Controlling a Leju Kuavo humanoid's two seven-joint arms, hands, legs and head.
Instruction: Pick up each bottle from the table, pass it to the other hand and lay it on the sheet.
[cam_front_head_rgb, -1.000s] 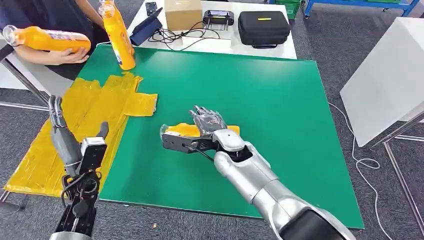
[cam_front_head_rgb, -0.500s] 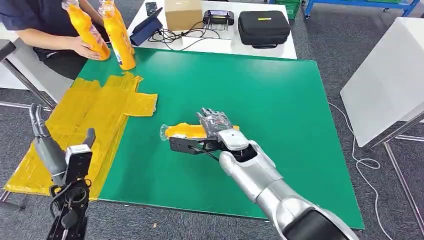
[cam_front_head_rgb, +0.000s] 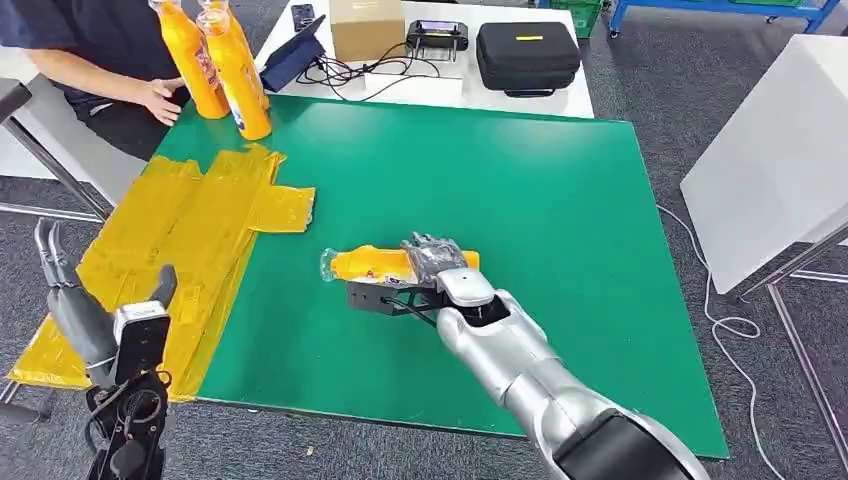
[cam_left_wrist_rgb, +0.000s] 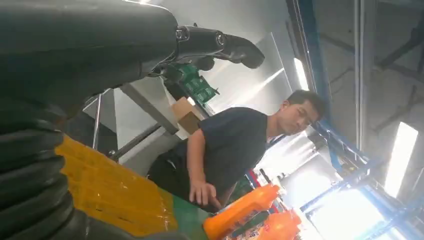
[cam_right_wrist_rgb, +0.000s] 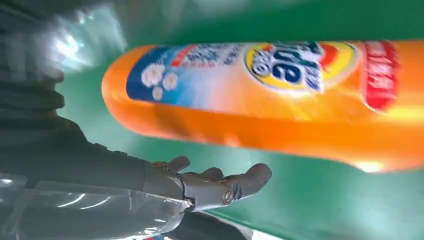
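An orange bottle (cam_front_head_rgb: 375, 263) (cam_right_wrist_rgb: 280, 95) lies on its side on the green table (cam_front_head_rgb: 540, 200), cap end pointing left. My right hand (cam_front_head_rgb: 435, 258) lies over its base end, fingers curved across the top. In the right wrist view the thumb (cam_right_wrist_rgb: 220, 187) stands off the bottle with green table showing between them. My left hand (cam_front_head_rgb: 88, 318) hangs off the table's near left corner, fingers up and apart, holding nothing. The yellow sheet (cam_front_head_rgb: 180, 225) (cam_left_wrist_rgb: 110, 195) covers the table's left side. Three more orange bottles (cam_front_head_rgb: 190, 60) (cam_front_head_rgb: 238, 70) stand upright at the far left corner.
A person sits at the far left, one hand (cam_front_head_rgb: 160, 98) resting by the standing bottles. Behind the green table a white table carries a cardboard box (cam_front_head_rgb: 365, 28), a black case (cam_front_head_rgb: 527, 55), a tablet and cables. A white panel (cam_front_head_rgb: 770, 150) stands to the right.
My right hand's fingers have come down over the lying bottle. My left arm has drawn back to the left. The person has stood a third bottle upright beside the other two.
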